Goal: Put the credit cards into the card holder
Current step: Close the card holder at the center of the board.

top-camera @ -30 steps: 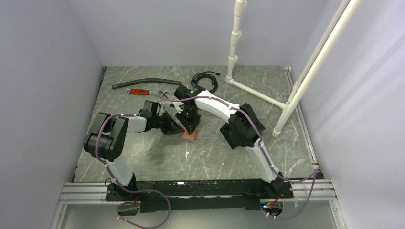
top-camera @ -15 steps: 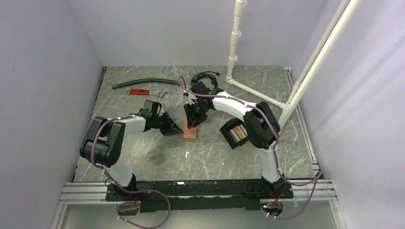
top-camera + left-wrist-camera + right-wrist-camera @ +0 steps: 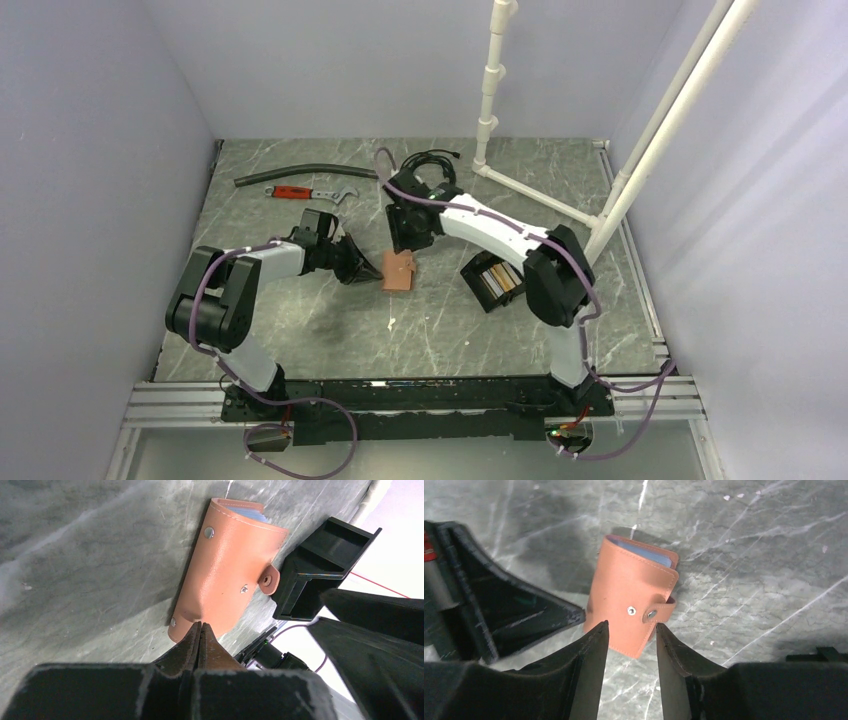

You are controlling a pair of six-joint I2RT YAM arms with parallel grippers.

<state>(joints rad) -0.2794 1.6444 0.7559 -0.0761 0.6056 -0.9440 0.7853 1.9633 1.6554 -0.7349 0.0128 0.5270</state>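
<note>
The tan leather snap wallet (image 3: 398, 270) lies on the table with a bluish card (image 3: 650, 555) showing at its open end. It also shows in the left wrist view (image 3: 227, 570). The black card holder (image 3: 474, 287) stands to its right with gold and brown credit cards (image 3: 499, 279) inside. My left gripper (image 3: 360, 268) is shut, its tips (image 3: 200, 626) against the wallet's edge. My right gripper (image 3: 408, 232) hovers just above and behind the wallet, open and empty, with a finger (image 3: 593, 655) on either side of the wallet's snap end (image 3: 634, 600).
A black hose (image 3: 290, 175), a red-handled wrench (image 3: 300, 192) and a coiled black cable (image 3: 432, 165) lie at the back. A white pipe frame (image 3: 540, 197) stands at the back right. Walls close in on three sides.
My right gripper has lifted off the wallet and drawn back, and its arm has swung right, uncovering the card holder. My left gripper has stayed at the wallet's edge.
</note>
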